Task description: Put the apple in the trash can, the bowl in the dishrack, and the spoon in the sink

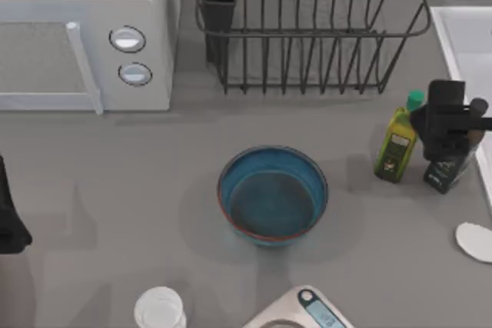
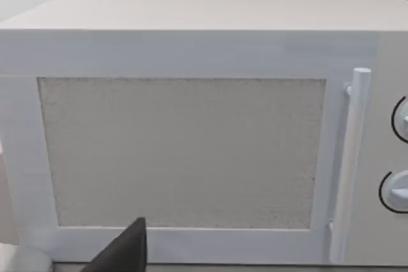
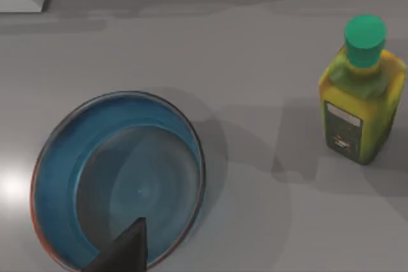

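Bowl (image 1: 273, 196) sits in the middle of the table, empty and standing upright. The rack (image 1: 315, 28) stands behind it, at the far side of the table, well apart from it. The right gripper (image 1: 453, 120) hangs at the table's right side, over a dark bottle (image 1: 448, 168) and next to a yellow bottle (image 1: 396, 146). The bowl lies to its left. I judge the right arm is nearer the bowl. I cannot tell if its jaws are spread or closed. The left arm (image 1: 9, 217) waits at the left edge, facing the microwave (image 2: 191, 138).

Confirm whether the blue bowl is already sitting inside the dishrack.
No: in the top view the bowl stands on the bare grey table in front of the dishrack, apart from its wires.
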Robot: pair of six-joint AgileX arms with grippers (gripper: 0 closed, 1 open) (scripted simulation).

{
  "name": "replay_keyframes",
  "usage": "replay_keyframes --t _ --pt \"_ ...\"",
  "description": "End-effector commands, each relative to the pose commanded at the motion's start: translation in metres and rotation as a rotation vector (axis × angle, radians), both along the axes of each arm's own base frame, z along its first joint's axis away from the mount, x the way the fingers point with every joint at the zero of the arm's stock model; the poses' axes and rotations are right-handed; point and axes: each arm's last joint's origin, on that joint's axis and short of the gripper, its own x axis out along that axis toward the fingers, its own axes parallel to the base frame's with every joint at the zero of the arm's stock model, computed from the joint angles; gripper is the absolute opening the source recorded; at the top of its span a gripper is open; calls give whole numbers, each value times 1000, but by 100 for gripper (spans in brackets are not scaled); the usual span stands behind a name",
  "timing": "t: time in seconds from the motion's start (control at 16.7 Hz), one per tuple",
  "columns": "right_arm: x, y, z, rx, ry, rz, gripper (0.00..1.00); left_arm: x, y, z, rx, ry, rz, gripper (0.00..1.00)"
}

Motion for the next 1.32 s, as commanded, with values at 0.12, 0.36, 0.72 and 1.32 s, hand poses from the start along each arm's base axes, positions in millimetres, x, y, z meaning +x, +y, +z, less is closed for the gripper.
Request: replay_keyframes --t 0.12,0.36,0.72,1.32 --pt "25 29 5 -39 151 12 100 0 0 0 0 0 0 100" --pt "70 84 -6 -147 408 4 100 0 0 0 0 0 0 100" --pt "120 131 -47 -295 665 -45 100 0 0 0 0 0 0 100" --pt "133 138 -60 -327 721 -60 100 0 0 0 0 0 0 100"
